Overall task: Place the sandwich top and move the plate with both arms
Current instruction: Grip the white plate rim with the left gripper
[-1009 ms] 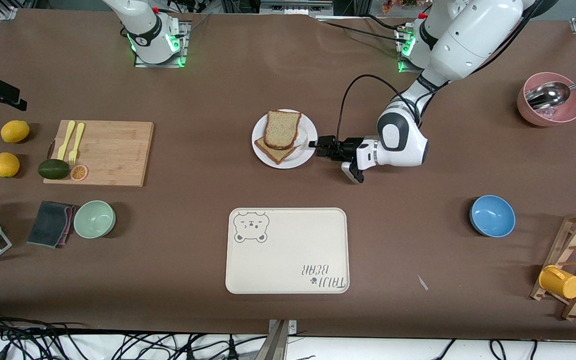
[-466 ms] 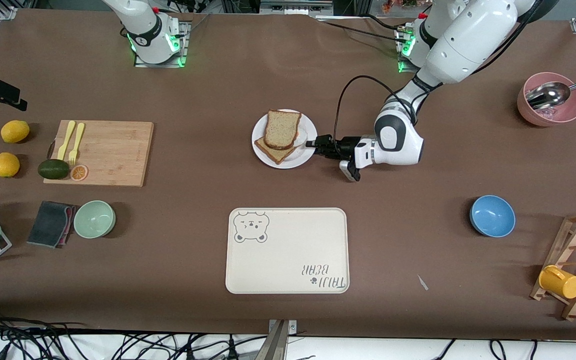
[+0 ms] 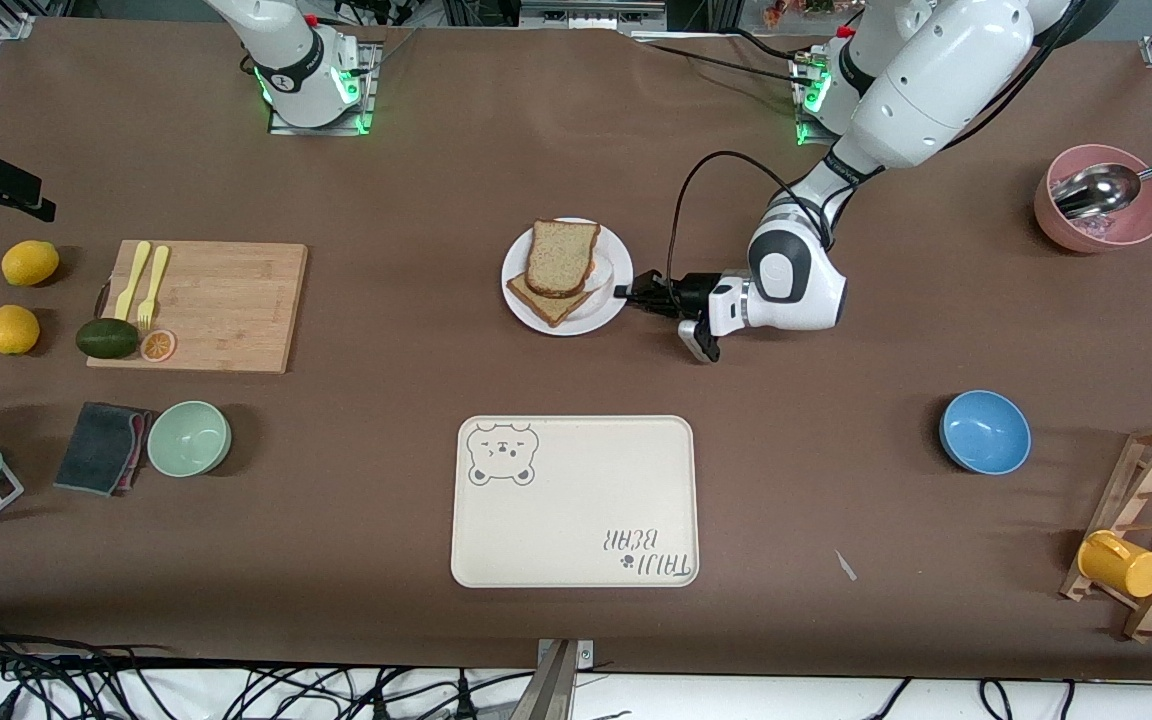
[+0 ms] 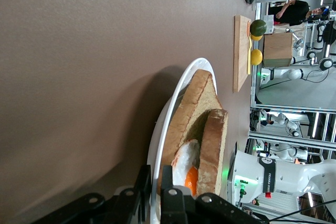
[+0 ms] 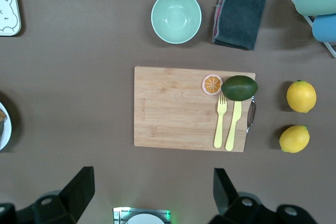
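I am seeing the left gripper (image 3: 624, 292) sitting low at the edge of the plate (image 3: 612, 300), on the side toward the left arm's end of the table, and in the left wrist view its two black fingers (image 4: 168, 198) are pinching the white rim between them, closed nearly together on it. The plate is resting on the brown table (image 3: 836, 480), farther from the front camera than the bear-printed tray (image 3: 576, 520). On the plate the sandwich top (image 3: 562, 256) is lying over the darker slice (image 3: 548, 305), leaning on the fried egg (image 4: 185, 170) between them. The right gripper (image 5: 152, 192) is waiting high over the right arm's end of the table, its fingers spread wide and gripping nothing, looking down on the wooden cutting board (image 5: 173, 108), the avocado (image 5: 239, 87) and the green bowl (image 5: 176, 17).
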